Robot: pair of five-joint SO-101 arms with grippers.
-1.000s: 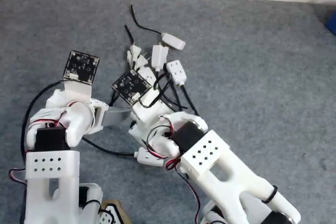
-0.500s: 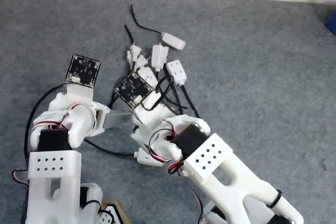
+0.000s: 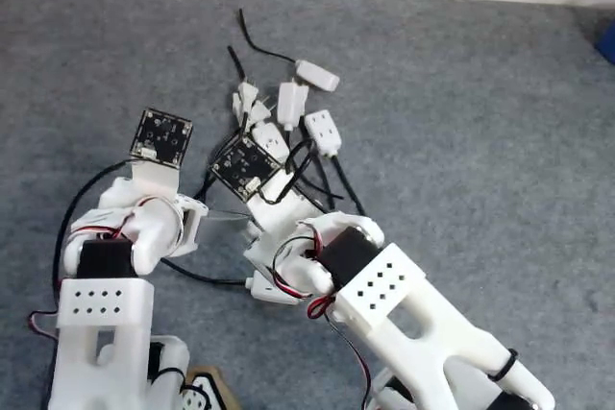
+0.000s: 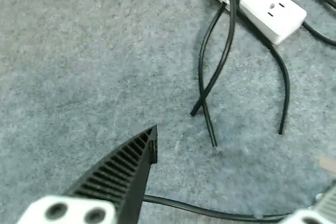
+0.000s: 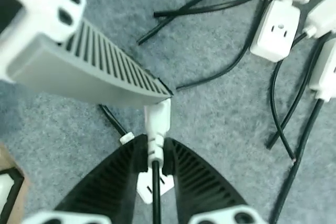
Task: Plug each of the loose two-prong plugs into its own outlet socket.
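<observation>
My right gripper is shut on a white two-prong plug whose black cord runs back between the black fingers. A white outlet socket lies on the carpet just under it. My left gripper stands open over a black cord, and its grey finger reaches close to the held plug. In the high view the two grippers meet near the centre, the left gripper beside the right gripper. More white plugs and sockets lie tangled beyond them, one socket facing up.
Loose black cords cross the grey carpet between the arms and the plug pile. The white socket under the held plug lies between the two arms. A blue object sits at the far right edge and a tan block at the front.
The left arm has swung right, bringing its grey finger closer to the right gripper. The right arm has shifted slightly, still holding the plug.
</observation>
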